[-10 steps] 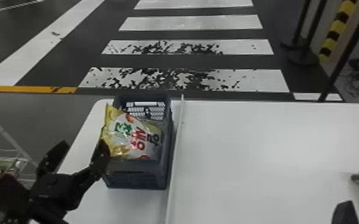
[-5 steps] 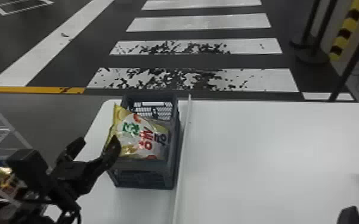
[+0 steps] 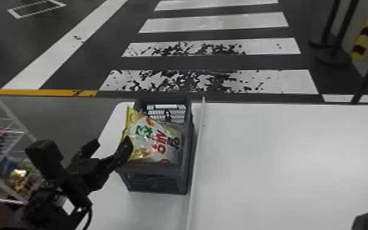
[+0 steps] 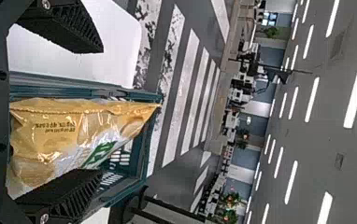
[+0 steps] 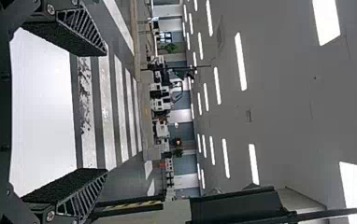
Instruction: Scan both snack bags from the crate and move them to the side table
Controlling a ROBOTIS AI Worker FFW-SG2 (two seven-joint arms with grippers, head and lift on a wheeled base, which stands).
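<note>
1. Beyond the far edge of the white worktop [image 3: 284,159] spreads a dark floor [image 3: 253,62] painted with broad white stripes.
2. Across the head view's right and centre runs the worktop itself, a thin pale strip [image 3: 198,146] crossing it from the far edge towards the near one, just right of the crate.
3. Off the worktop's left edge stands a white wire rack [image 3: 14,120] with colourful packets [image 3: 20,176] on it.
4. Near the worktop's far left corner sits the dark crate [image 3: 159,185].
5. In that crate leans a yellow and white snack bag [image 3: 143,134], tilted, its upper part sticking out above the rim.
6. At the bag's left side is the left claw [image 3: 113,142], open, its fingers well apart; one overlaps the bag's edge in the head view, though I can't tell whether they touch.
7. By the head view's bottom right corner is the right claw [image 3: 364,221], open and holding nothing.
</note>
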